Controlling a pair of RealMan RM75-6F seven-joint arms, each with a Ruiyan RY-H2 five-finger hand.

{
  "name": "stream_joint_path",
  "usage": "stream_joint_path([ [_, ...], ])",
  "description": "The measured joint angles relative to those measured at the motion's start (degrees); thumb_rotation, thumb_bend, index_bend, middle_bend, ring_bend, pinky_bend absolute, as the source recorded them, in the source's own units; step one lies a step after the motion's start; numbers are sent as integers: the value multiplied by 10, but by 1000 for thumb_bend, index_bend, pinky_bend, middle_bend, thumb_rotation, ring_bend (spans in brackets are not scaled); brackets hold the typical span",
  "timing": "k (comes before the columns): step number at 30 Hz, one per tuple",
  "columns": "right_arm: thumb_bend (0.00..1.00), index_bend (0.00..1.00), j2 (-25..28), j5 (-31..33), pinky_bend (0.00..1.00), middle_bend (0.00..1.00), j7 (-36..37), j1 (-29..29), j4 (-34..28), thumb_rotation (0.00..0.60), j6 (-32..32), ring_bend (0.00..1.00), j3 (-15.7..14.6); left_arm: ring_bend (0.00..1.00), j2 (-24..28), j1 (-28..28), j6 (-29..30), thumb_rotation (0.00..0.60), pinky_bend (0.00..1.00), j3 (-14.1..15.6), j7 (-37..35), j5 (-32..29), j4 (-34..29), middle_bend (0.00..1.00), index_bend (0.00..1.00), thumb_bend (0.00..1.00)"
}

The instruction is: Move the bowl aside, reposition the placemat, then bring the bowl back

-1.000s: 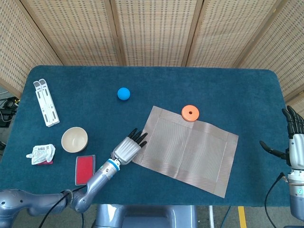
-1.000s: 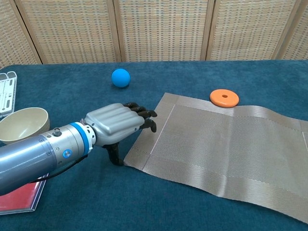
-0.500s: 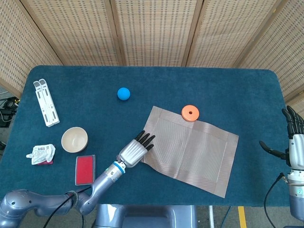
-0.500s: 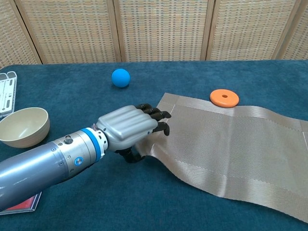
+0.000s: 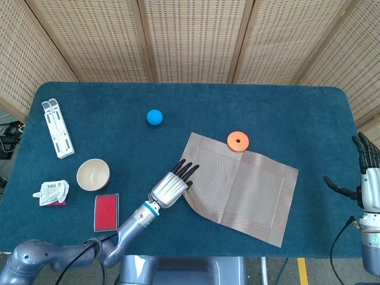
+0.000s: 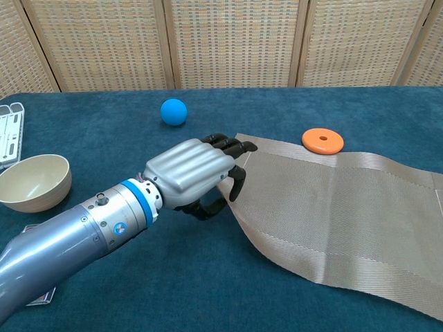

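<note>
The left robot hand (image 6: 197, 173) pinched the placemat's (image 5: 243, 190) near-left corner; its long axis slanted toward the counter's (image 5: 285, 113) near-right corner. The bowl (image 5: 93, 174) sat near the left edge (right robot hand (image 5: 367, 178) spread, empty).

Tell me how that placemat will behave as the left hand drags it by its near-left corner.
The placemat looks thin and floppy: where the left hand grips its corner, the edge curls up. It will probably buckle rather than slide as one sheet. The orange disc appears to rest on its far edge, so it may ride along or pin that side.
</note>
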Motion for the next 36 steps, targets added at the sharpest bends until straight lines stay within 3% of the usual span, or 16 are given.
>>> stream_joint_path([
  [15,295,28,3,-6,0,0,3,-1,-5,600,3,0,-2,0,9,13,8,600,0,2,-1,6,-6,0,634,515],
  [22,295,28,6,-14,0,0,1,-4,-12,600,10,0,-5,0,71,40,10,600,0,31,19,3,-91,0,631,516],
  [26,295,28,6,-19,0,0,-4,-5,-17,600,16,0,-8,0,112,57,8,600,0,63,38,8,-143,0,630,518],
  [36,295,28,6,-25,0,0,-10,-6,-22,600,20,0,-12,0,166,81,6,600,0,110,53,40,-234,0,631,520],
])
